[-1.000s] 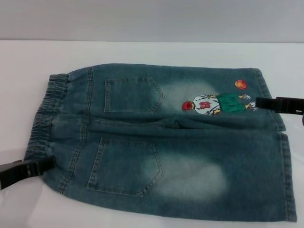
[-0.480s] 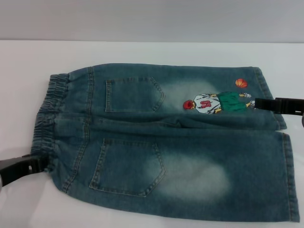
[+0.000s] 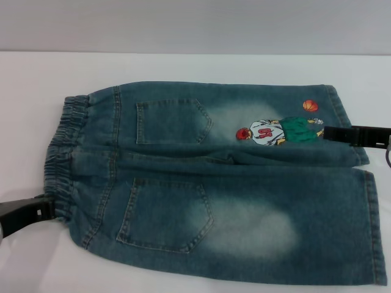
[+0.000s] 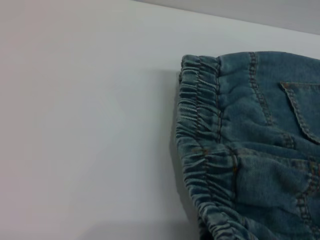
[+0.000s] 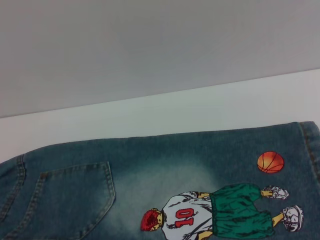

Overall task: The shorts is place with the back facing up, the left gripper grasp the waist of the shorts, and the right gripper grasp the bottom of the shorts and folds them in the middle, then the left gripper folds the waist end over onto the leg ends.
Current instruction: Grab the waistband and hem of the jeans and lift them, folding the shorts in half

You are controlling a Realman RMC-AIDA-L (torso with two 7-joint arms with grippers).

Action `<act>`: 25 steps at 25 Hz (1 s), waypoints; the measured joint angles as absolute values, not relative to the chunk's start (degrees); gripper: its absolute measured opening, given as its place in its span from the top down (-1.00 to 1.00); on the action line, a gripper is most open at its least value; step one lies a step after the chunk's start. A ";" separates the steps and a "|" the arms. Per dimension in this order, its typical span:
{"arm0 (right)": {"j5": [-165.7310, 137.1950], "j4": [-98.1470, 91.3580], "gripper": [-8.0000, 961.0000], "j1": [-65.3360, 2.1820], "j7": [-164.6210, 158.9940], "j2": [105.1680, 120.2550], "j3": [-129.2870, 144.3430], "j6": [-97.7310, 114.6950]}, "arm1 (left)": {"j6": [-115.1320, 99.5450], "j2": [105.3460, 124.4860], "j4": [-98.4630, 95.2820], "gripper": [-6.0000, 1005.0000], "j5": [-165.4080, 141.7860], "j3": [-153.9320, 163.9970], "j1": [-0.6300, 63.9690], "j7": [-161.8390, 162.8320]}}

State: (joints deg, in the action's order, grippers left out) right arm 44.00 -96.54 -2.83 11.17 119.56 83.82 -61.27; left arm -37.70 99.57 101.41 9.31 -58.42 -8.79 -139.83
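Note:
Blue denim shorts [image 3: 208, 183] lie flat on the white table [image 3: 183, 67], back up, with two back pockets showing. The elastic waist [image 3: 61, 152] is at the left and the leg ends [image 3: 366, 213] are at the right. A basketball-player print [image 3: 278, 131] sits on the far leg. My left gripper [image 3: 49, 209] touches the near corner of the waist. My right gripper [image 3: 327, 132] reaches in over the far leg's hem beside the print. The left wrist view shows the gathered waist [image 4: 200, 125]. In the right wrist view I see the print [image 5: 220, 215] and a pocket [image 5: 75, 200].
The table runs back to a grey wall [image 3: 195, 24]. The shorts' near edge lies close to the table's front. Bare white surface lies left of the waist and behind the shorts.
My left gripper is closing on the waist's near corner. The right gripper has edged left over the far leg. The near part of the shorts shifted slightly right.

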 joint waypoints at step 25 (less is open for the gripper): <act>41.69 -98.69 -0.07 0.02 8.19 119.80 81.40 -75.24 | -37.71 99.66 102.31 0.88 9.31 -58.45 -7.85 -139.89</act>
